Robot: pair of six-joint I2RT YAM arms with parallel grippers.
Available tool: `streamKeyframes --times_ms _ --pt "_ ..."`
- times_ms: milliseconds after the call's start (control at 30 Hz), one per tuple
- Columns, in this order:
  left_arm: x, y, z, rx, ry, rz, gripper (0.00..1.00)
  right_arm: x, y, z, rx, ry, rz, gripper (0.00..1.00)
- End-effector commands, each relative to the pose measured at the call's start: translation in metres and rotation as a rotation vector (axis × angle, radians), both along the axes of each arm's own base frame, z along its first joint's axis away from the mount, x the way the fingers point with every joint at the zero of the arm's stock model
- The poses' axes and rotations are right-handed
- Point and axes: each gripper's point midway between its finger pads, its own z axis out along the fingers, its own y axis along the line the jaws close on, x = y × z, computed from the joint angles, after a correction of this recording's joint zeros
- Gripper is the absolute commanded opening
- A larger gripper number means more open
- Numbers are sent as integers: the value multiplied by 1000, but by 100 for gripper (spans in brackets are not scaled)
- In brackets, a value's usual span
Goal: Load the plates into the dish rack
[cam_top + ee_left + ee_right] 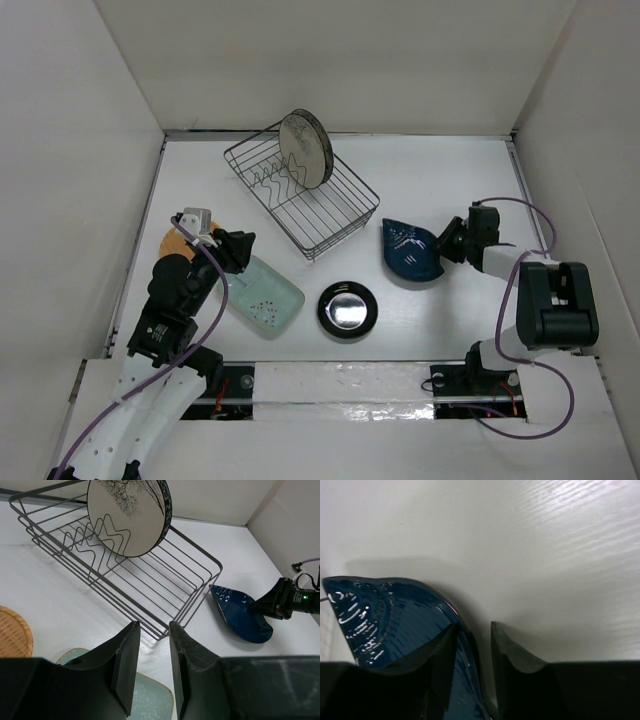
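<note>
Blue teardrop plate (395, 615) rim between right gripper (472, 627) fingers, grip unclear; left gripper (153, 625) spread, empty

Cream plate (305, 148) upright in dish rack (325, 212); right tool (446, 244) at blue plate (408, 251) edge.

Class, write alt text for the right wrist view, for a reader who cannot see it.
The right gripper straddles, jaws apart, the rim of a dark blue teardrop plate with white markings, on a white table.
</note>
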Motion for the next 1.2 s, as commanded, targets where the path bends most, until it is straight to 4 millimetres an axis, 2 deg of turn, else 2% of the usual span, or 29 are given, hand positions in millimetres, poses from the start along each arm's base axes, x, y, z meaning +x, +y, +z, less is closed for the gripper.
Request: streamKeyframes --times_ms 0,67,167,200,333,400,433,500,533,567,633,667,733,767,800,867,900,933,967,1000,1033,1067,1100,1133,1167 --pt "0 -1 22 -20 -63 -6 26 14 -3 6 36 -40 10 31" --pt "1 -1 22 -20 -62 -3 27 15 -3 5 56 -40 13 28" --pt "2 0 21 -15 -60 5 26 18 -5 4 58 -47 17 12" --pt "2 0 20 -13 -56 6 26 18 -5 3 56 -44 19 2" --pt "3 0 20 -12 -53 8 26 18 -8 6 61 -60 5 0" --pt "4 0 18 -8 -48 8 26 21 -10 19 77 -118 -14 0" --pt "4 0 18 -10 -47 8 26 22 -12 39 71 -177 -24 0" --pt "4 0 17 -9 -46 8 26 22 -14 62 49 -240 -61 0" --pt "5 -1 17 -9 -45 6 26 22 -8 76 37 -273 -55 0" --pt "5 -1 18 -9 -46 3 26 28 -12 115 3 -372 -83 0" --pt "5 -2 17 -9 -45 0 26 26 -8 148 -32 -426 -92 0" --pt "5 -2 17 -8 -43 -1 26 27 -3 190 -60 -519 -98 0" --pt "4 -2 17 -10 -42 -1 26 26 3 235 -83 -615 -99 0" --pt "4 -2 17 -10 -44 -1 26 24 19 256 -91 -664 -55 0" --pt "4 -2 17 -11 -44 -3 26 25 25 294 -95 -740 -56 0" --pt "4 -2 18 -12 -48 -3 26 27 44 322 -134 -781 2 0" --pt "3 -2 19 -15 -50 -1 26 32 69 321 -152 -765 50 0" --pt "3 -2 20 -16 -53 -1 26 34 81 356 -156 -825 61 0" --pt "3 -1 20 -17 -56 2 26 37 93 365 -203 -841 95 0" --pt "1 0 23 -21 -66 5 26 36 113 371 -225 -843 122 0" --pt "1 1 24 -21 -71 8 26 51 130 361 -271 -810 149 0" --pt "0 2 25 -23 -75 13 26 54 138 396 -293 -869 149 0" --pt "-2 5 31 -30 -94 23 25 59 147 400 -320 -861 156 0" --pt "-3 6 35 -38 -109 27 22 72 174 384 -348 -828 207 0" --pt "-5 10 37 -47 -123 39 10 77 182 416 -344 -880 193 0"
